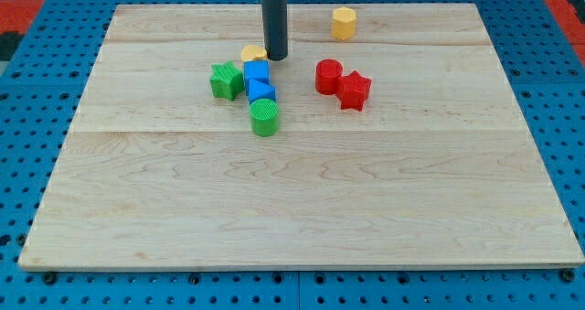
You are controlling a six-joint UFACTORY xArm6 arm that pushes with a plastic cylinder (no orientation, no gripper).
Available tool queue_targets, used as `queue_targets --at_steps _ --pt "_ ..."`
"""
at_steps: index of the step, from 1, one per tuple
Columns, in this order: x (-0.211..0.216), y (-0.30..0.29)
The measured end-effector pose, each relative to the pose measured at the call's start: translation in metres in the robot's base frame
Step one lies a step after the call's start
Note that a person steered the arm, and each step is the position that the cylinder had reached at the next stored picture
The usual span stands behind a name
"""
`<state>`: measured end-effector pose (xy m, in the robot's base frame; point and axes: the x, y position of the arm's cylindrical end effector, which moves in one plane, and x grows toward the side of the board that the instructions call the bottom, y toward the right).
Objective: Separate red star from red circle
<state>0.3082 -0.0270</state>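
My tip (275, 57) is sitting just at three o'clock of the yellow block (251, 52) on the worktop (302, 219), my gripperless end effector holding nothing, while the red star (354, 90) is touching the red circle (328, 76) at its four o'clock.

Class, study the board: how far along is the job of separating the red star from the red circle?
Done: nothing visible yet; the red circle and red star sit touching. In hand: my tip rests to the view's left of the pair, beside the partly hidden yellow block and above the blue blocks. Left: reach the red pair and push one block away.
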Motion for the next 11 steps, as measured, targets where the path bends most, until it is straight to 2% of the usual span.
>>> queue_targets --at_steps 2,3,4,5,6,7,8,11 --pt "0.005 -0.008" --pt "-0.013 -0.009" --pt "-0.040 0.066" --pt "0.019 0.140" --pt "0.053 0.121" --pt "0.059 0.093" --pt "0.096 0.095" --pt "0.110 0.023"
